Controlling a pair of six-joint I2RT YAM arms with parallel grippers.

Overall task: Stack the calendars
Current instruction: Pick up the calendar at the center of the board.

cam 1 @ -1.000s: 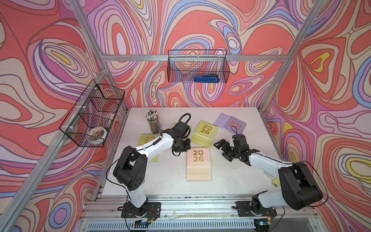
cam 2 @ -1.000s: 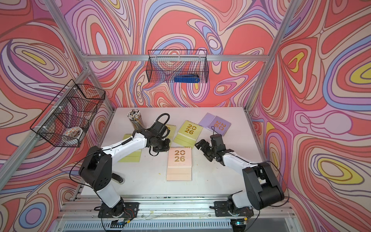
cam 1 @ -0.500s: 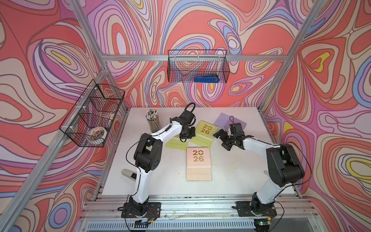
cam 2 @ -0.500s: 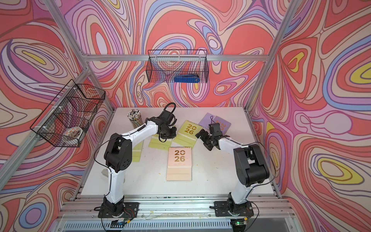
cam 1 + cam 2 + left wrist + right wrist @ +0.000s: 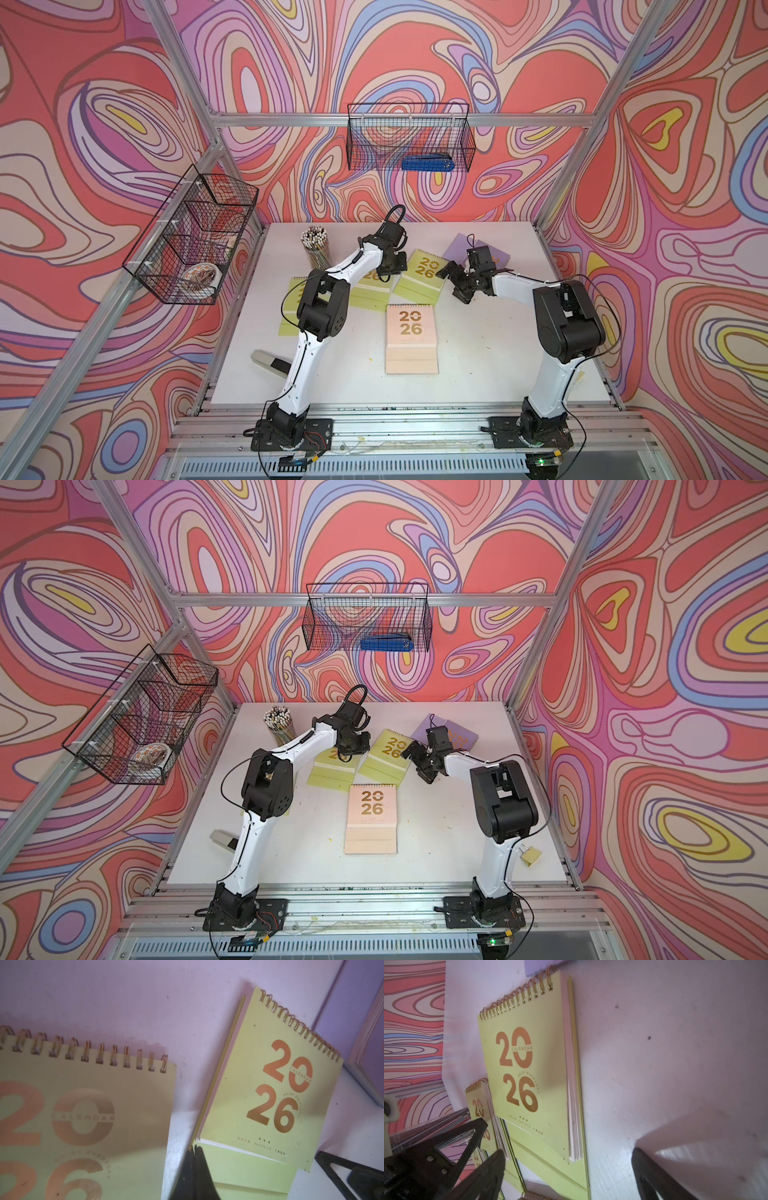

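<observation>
- At the worktop's (image 5: 478, 353) far middle, my left gripper (image 5: 192, 1150) is pinched together beside a flat yellow-green spiral-bound calendar (image 5: 276, 1095).
- My right gripper (image 5: 454, 286) gapes wide on that calendar's other side.
- A peach spiral-bound calendar (image 5: 410, 338) lies apart, nearer me.

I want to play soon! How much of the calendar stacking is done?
Hardly any. No neat pile yet: the peach calendar lies alone, yellow-green calendars are spread out. The right tool is open and empty; the left tool is shut. All stacking is left.
</observation>
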